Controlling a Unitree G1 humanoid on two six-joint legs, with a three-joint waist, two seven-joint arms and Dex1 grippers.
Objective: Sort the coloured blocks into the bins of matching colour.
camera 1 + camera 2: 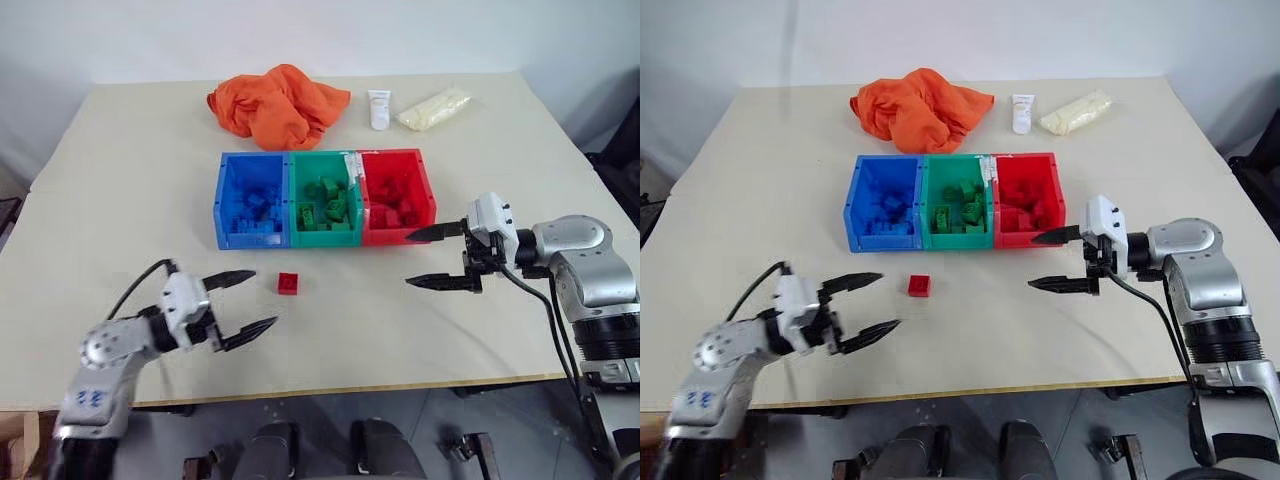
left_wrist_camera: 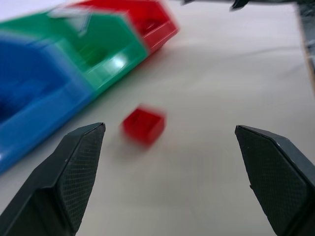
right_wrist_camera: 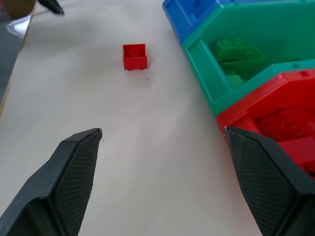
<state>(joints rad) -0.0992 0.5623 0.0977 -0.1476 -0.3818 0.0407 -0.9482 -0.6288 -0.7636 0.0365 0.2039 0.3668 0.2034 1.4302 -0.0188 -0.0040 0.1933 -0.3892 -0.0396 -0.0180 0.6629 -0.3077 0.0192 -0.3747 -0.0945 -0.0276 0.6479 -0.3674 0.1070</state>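
Note:
A single red block [image 1: 289,283] lies loose on the table just in front of the joined bins, below the seam of the blue bin [image 1: 222,205] and the green bin [image 1: 294,232]. The red bin [image 1: 430,195] closes the row on the right. All three hold bricks of their own colour. My left gripper [image 1: 243,303] stands open a short way left of the red block, pointing at it; the left wrist view has the red block [image 2: 143,125] ahead between the fingers. My right gripper [image 1: 432,257] is open and empty by the red bin's front right corner.
An orange cloth [image 1: 277,103] is bunched at the back of the table behind the bins. A white tube [image 1: 379,109] and a pale yellow bag [image 1: 434,108] lie to its right. The table's front edge [image 1: 350,388] runs close below both grippers.

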